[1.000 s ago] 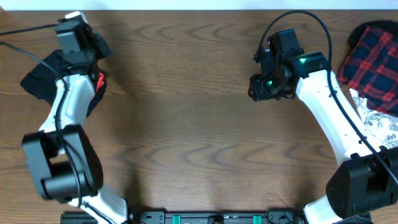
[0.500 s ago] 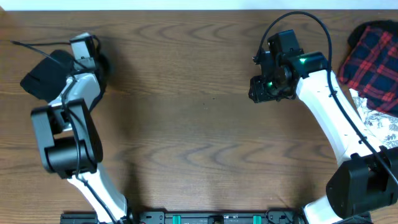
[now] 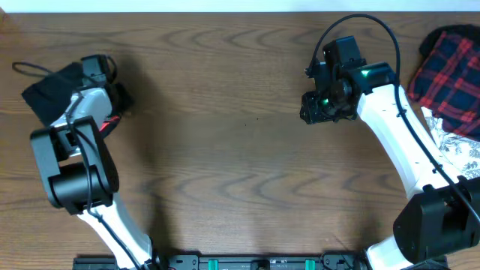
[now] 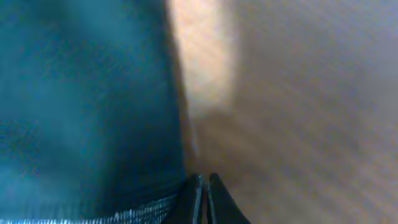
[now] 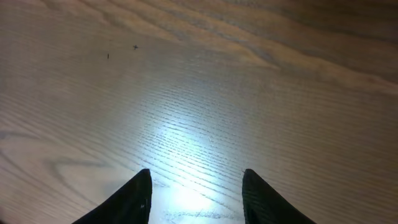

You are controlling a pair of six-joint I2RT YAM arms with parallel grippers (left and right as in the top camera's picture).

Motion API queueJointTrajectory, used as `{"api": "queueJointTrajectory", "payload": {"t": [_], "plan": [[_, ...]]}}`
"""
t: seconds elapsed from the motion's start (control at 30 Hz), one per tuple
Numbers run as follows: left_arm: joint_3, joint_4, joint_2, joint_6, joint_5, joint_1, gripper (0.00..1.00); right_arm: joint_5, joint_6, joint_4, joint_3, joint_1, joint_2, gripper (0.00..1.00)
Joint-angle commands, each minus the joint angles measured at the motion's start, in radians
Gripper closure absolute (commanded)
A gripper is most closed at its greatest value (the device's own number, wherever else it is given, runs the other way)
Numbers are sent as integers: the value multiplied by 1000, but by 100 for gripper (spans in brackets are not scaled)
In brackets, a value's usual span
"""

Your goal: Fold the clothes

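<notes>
The clothes, a bundle of black trousers [image 3: 49,94], lie at the table's far left, with a bit of red-orange edging [image 3: 111,121] showing by the left arm. In the left wrist view the dark fabric [image 4: 81,93] fills the left half, its grey-flecked waistband [image 4: 124,214] at the bottom. My left gripper [image 4: 204,186] is shut, fingers pressed together right at the fabric's edge, and no cloth shows between them. From overhead the left gripper [image 3: 118,99] sits beside the bundle. My right gripper [image 5: 196,186] hangs open above bare wood, far from the trousers [image 3: 311,105].
A red-and-black plaid garment [image 3: 450,67] lies at the far right edge, with a white floral-print cloth [image 3: 461,154] just below it, partly under the right arm. The wooden table [image 3: 225,150] stretches between the two arms.
The left arm has swung and folded in over the black bundle, which has barely moved. The right arm has not moved.
</notes>
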Motion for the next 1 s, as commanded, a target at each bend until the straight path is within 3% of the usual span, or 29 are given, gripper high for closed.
{"api": "queueJointTrajectory", "payload": {"t": [0.0, 0.43, 0.97], "plan": [[-22, -87, 26, -82, -12, 31, 94, -1, -27, -2, 10, -8, -8, 55], [-22, -297, 24, -105, -8, 150, 94, -1, -28, -1, 10, -9, -8, 55], [-22, -301, -40, -43, -3, 184, 93, -1, -30, -5, 10, -8, -8, 55]]}}
